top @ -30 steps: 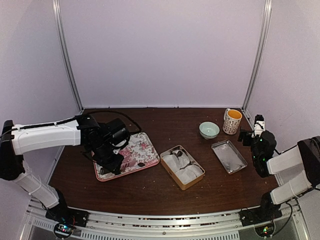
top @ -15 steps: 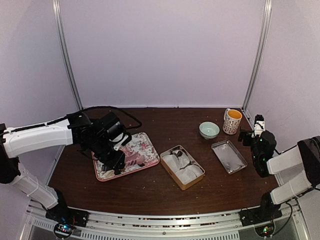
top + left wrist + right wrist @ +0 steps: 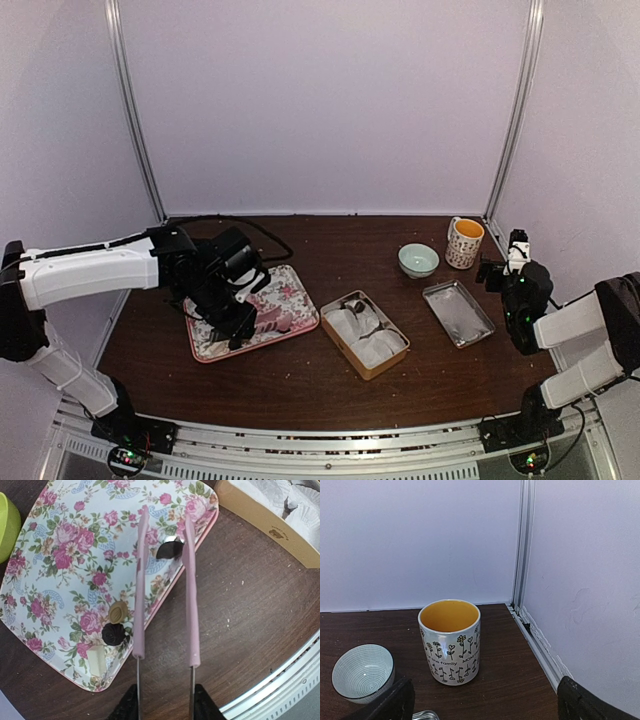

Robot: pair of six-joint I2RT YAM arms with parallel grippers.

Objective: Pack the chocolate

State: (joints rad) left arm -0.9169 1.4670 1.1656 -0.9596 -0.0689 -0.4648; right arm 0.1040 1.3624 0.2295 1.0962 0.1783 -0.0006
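My left gripper (image 3: 165,707) is shut on the pink tongs (image 3: 191,605), which reach out over the right edge of the floral tray (image 3: 55,510). A dark chocolate (image 3: 170,550) sits between the two tong arms near their tips; I cannot tell whether it is pinched. On the tray to the left lie a tan piece (image 3: 118,612), a dark piece (image 3: 114,634) and a whitish piece (image 3: 97,662). In the top view the left gripper (image 3: 238,325) hangs over the tray's near left part. My right gripper (image 3: 497,268) stands open at the far right, holding nothing.
A brown box (image 3: 364,333) lined with white paper cups stands right of the tray. Beyond it are a metal tray (image 3: 457,313), a pale bowl (image 3: 418,260) and a flowered mug (image 3: 450,640). A green rim (image 3: 6,525) shows left of the floral tray.
The left arm has shifted slightly right over the floral tray with the tongs still in its grip. The right arm has not moved.
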